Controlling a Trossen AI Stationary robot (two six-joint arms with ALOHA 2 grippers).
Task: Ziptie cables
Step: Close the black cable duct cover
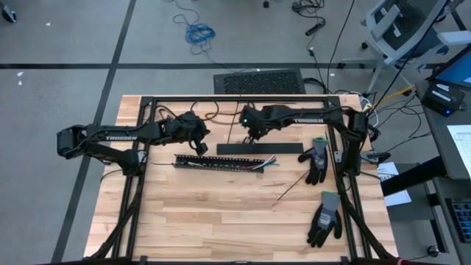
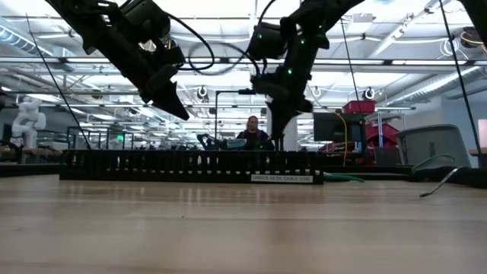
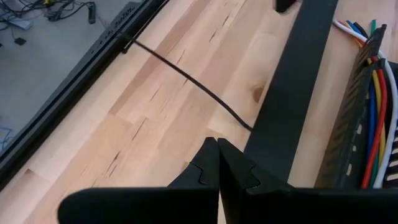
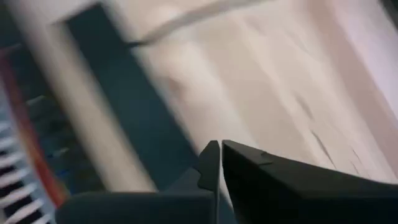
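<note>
Cables [image 1: 268, 163] lie lengthwise along the worktop [image 1: 221, 213] inside a slotted black tray [image 1: 218, 163], just ahead of the clenched, empty left gripper [image 1: 200, 148] and right gripper [image 1: 251, 137], roughly equally near.

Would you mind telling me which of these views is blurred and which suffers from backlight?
Right wrist view: motion-smeared, only the right end effector sharp. Low view: bright ceiling lights leave both arms and the slotted cable duct as silhouettes. Left wrist view: crisp, evenly lit, cables clear.
</note>
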